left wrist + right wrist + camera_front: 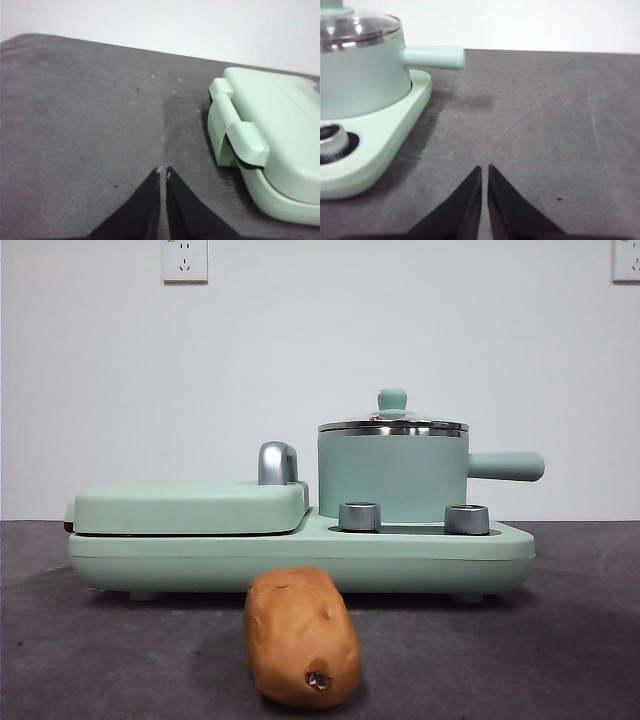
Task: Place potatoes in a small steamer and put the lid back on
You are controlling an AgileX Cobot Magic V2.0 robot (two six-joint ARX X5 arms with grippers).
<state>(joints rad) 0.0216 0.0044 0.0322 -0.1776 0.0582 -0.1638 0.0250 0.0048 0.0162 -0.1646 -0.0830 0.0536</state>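
One orange-brown potato (pixel 301 637) lies on the dark table in front of the appliance, its pitted end toward the camera. The small steamer (pixel 393 476), a mint-green pot with a stubby side handle (pixel 506 466), stands on the right half of the appliance base, also seen in the right wrist view (pixel 362 75). Its glass lid (pixel 393 422) with the green knob sits on it. My left gripper (pixel 163 172) is shut over bare table beside the griddle end. Off the steamer's handle side, my right gripper (pixel 484 169) hovers shut above the table. Neither holds anything.
The flat mint-green griddle (pixel 190 507) with a chrome handle (pixel 277 462) takes the left half of the base (pixel 300 555); its hinged end shows in the left wrist view (pixel 270 140). Two steel knobs (pixel 360 516) (pixel 467 519) sit on the base front. A white wall stands behind.
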